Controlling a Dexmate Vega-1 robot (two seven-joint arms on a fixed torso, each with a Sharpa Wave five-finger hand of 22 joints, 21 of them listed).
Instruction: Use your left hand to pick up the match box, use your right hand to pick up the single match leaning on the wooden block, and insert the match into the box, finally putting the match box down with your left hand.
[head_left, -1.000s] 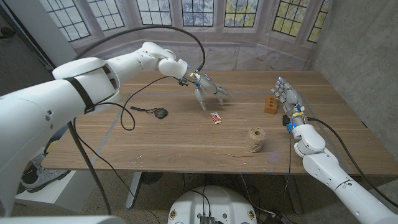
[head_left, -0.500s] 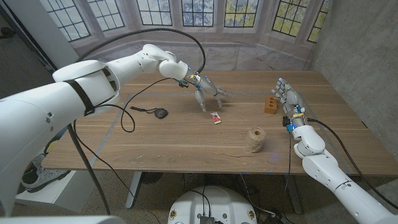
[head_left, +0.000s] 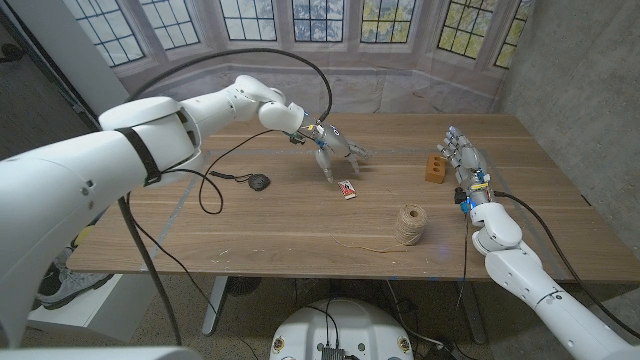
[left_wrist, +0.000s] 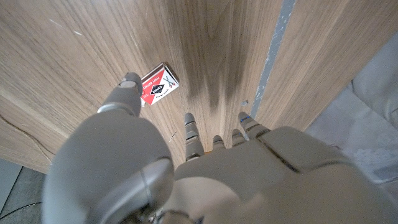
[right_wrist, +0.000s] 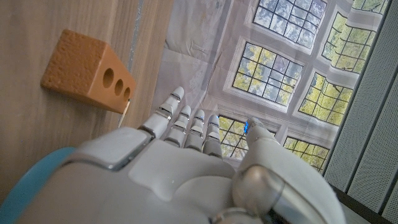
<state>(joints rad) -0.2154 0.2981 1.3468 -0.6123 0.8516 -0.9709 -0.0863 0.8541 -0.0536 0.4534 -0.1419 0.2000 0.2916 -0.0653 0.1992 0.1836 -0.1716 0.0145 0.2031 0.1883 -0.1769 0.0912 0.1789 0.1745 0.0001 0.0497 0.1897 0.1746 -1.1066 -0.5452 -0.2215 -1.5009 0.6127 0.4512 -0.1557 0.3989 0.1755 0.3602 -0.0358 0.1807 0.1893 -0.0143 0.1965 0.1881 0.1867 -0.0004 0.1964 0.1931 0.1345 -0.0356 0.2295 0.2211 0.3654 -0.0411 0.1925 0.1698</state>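
Note:
The small red and white match box (head_left: 347, 189) lies on the table near the middle; it is also seen as a red-labelled match box (left_wrist: 159, 84) in the left wrist view. My left hand (head_left: 337, 150) hovers just behind and above it, fingers spread and pointing down, holding nothing. The brown wooden block (head_left: 434, 167) with round holes stands at the right; the wooden block (right_wrist: 85, 71) has a thin match (right_wrist: 125, 109) leaning on its side. My right hand (head_left: 465, 160) stands right beside the block, fingers apart, empty.
A ball of twine (head_left: 408, 224) with a loose strand sits in front of the match box. A small black object (head_left: 258, 183) with a cord lies to the left. A black cable loops over the table's left part.
My left hand has shifted slightly down toward the match box. The right hand and the block have stayed put.

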